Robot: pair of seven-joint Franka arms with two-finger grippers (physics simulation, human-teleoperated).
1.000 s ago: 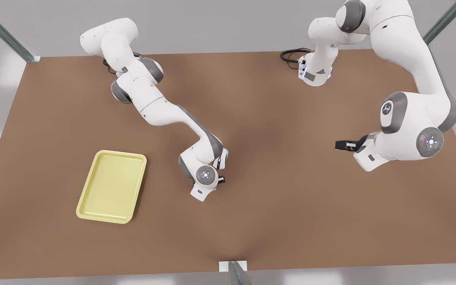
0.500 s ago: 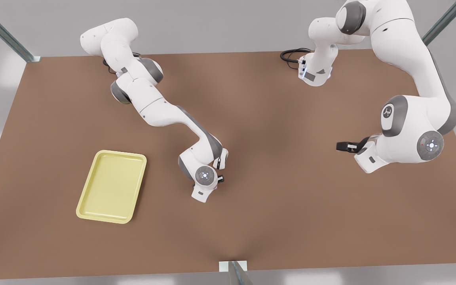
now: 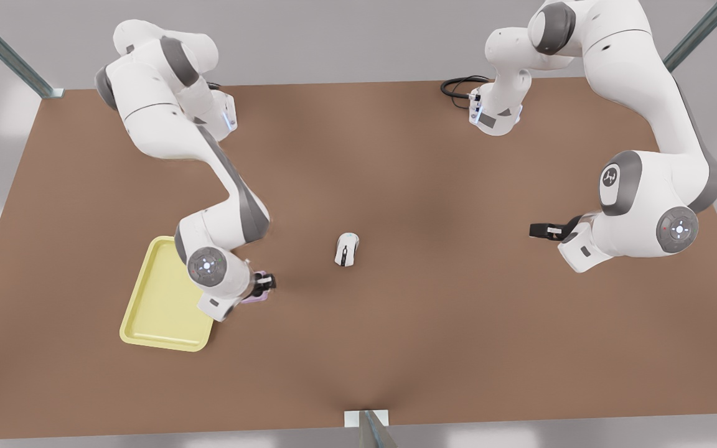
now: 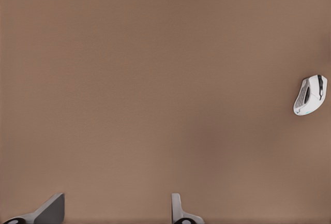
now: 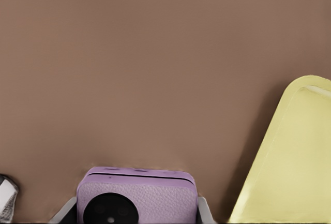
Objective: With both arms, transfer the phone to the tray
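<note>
The phone (image 5: 137, 195), a small pale pink-purple block with a black round lens, sits between the fingers (image 5: 203, 207) of my right gripper (image 5: 137, 212), which is shut on it. In the front view, this gripper (image 3: 263, 285) and a sliver of the phone (image 3: 257, 296) are just off the right rim of the pale yellow tray (image 3: 147, 311), whose edge also appears in the right wrist view (image 5: 295, 157). My left gripper (image 3: 539, 230) waits at the front view's right, open, with nothing between its fingertips (image 4: 178, 211).
A white computer mouse with a black stripe (image 3: 346, 249) lies on the brown table (image 3: 433, 336) near the middle, and it also appears in the left wrist view (image 4: 310, 95). Black cables (image 3: 458, 86) lie at the table's far edge.
My right arm has swung from the table's middle toward the tray with the phone in its grip, uncovering the mouse. The left arm has barely moved.
</note>
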